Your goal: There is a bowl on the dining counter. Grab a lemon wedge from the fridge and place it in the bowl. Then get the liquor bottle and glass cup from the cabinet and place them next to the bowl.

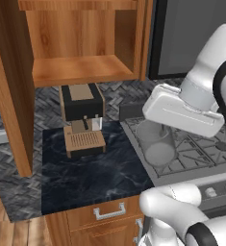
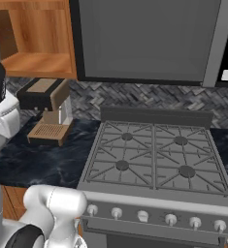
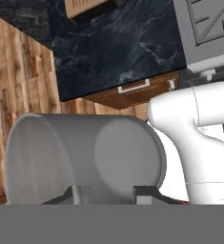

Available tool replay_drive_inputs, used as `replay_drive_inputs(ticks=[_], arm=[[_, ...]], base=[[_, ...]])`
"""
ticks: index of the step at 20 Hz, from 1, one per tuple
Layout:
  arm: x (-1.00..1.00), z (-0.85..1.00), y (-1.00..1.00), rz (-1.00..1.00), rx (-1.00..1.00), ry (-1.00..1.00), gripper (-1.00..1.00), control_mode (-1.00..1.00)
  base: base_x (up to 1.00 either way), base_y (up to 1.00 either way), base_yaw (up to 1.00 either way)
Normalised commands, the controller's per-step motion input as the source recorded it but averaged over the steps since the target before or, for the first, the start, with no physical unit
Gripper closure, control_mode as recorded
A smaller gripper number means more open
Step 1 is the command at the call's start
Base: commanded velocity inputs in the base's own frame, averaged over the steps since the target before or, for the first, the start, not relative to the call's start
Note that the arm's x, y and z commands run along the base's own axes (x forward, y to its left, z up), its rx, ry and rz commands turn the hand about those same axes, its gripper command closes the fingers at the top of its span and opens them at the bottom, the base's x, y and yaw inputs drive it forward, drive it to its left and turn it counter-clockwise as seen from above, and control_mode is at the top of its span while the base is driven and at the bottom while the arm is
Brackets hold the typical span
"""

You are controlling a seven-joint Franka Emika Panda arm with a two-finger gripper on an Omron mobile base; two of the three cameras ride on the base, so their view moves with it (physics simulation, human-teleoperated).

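Glass cup (image 1: 156, 143) is clamped in my gripper (image 3: 106, 193), hanging clear above the seam between the dark marble worktop (image 1: 93, 175) and the stove (image 2: 154, 155); the open cabinet (image 1: 81, 45) sits up and to the left. My fingers only catch the wall near one end. Risk, as I judge it: a fast swing toward the dining counter lets the smooth tumbler pivot or slip out.

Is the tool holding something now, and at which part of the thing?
Yes. The tool holds the glass cup, gripped at its side wall, near the closed base.
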Motion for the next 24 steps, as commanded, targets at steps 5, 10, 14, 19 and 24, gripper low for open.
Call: replay_drive_inputs(ticks=[5,10,14,19,24], arm=[[-0.10,-0.05,-0.02,0.00,0.00,0.00,1.00,-1.00],[0.00,0.00,0.00,0.00,0.00,0.00,1.00,1.00],[0.00,0.00,0.00,0.00,0.00,0.00,1.00,1.00],[0.00,0.00,0.00,0.00,0.00,0.00,1.00,1.00],[0.00,0.00,0.00,0.00,0.00,0.00,1.00,1.00]], base=[[0.00,0.00,0.00],[-0.90,-0.01,0.02],[-1.00,0.09,0.14],[-1.00,0.20,0.44],[-0.76,0.26,0.73]])
